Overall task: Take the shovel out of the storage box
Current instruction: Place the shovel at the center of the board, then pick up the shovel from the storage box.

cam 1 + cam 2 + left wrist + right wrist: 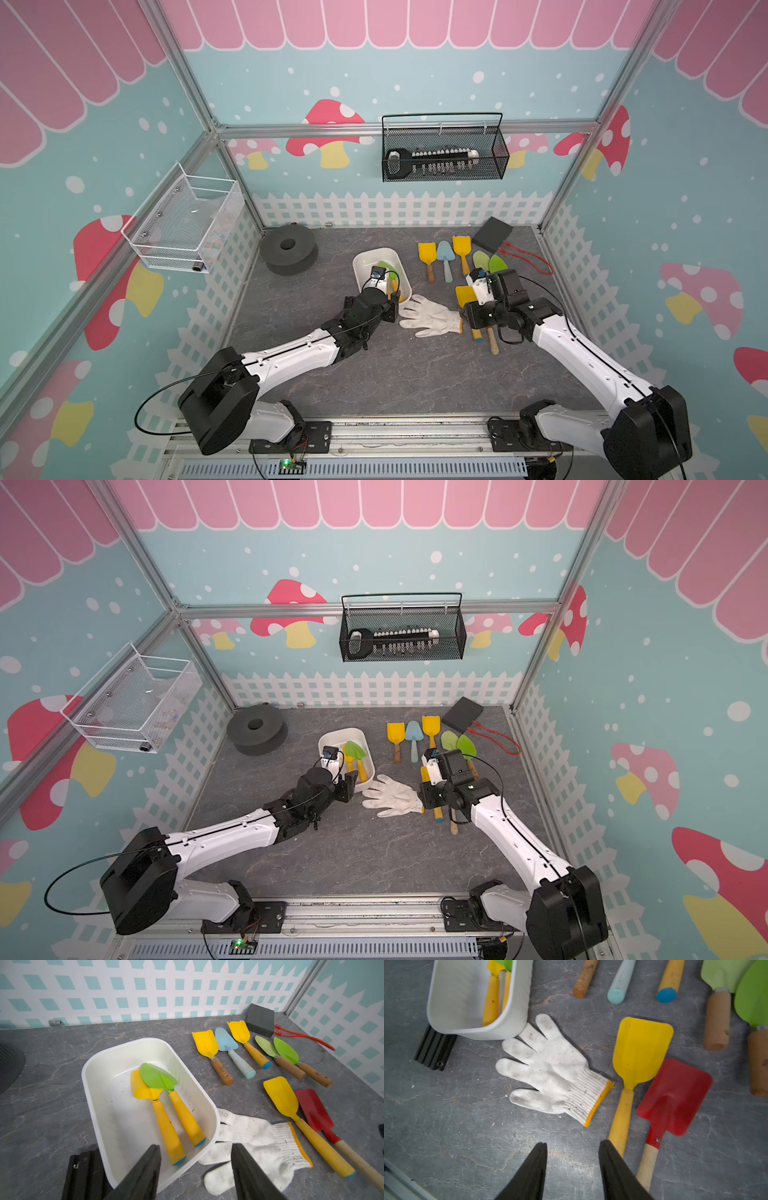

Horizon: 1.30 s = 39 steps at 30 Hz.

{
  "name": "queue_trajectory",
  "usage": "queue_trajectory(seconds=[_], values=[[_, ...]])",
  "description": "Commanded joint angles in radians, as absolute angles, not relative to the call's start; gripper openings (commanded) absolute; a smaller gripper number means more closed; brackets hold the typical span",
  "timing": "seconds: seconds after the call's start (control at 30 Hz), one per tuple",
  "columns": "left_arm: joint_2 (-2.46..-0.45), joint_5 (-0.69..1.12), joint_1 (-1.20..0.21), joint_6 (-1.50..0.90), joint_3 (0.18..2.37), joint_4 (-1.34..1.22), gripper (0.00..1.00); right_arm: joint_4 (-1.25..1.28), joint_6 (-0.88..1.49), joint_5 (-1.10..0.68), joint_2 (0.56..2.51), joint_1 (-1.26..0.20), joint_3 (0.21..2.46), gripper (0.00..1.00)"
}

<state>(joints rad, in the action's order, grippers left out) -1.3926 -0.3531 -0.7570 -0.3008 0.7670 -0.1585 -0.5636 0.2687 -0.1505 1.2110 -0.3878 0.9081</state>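
Left end effector sits closest in its wrist view: jaws apart, gripping nothing. One finger is over the near end of the box, the other over the glove. Can't tell if either touches the rim. Box is mid-desk, white, low walls. Two shovels lie flat inside, handles pointing toward the left end effector. Green shovel has its blade overlapping the yellow shovel blade, handles side by side. Glove fingertips touch the box's outer wall in the right wrist view. Right end effector hovers over bare desk, jaws apart, empty. Loose yellow shovel has its handle just beside one finger, with the red shovel next to it. Five-shovel row lies farther back, near a black case.
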Motion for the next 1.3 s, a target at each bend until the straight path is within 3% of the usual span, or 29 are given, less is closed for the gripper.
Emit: queue_trajectory(seconds=[0.0, 0.2, 0.67, 1.27], values=[[-1.452, -0.412, -0.706, -0.336, 0.846, -0.047, 0.57, -0.533, 0.278, -0.159, 1.247, -0.424, 0.976, 0.47], [-1.572, -0.242, -0.594, -0.42, 0.954, 0.044, 0.42, -0.535, 0.318, -0.186, 1.307, -0.47, 1.033, 0.46], [-1.808, -0.14, -0.543, -0.507, 1.183, 0.202, 0.38, -0.53, 0.285, -0.205, 1.337, -0.5, 1.028, 0.45], [-1.986, -0.1, -0.509, -0.495, 1.311, 0.261, 0.36, -0.523, 0.285, -0.206, 1.325, -0.499, 1.004, 0.45]])
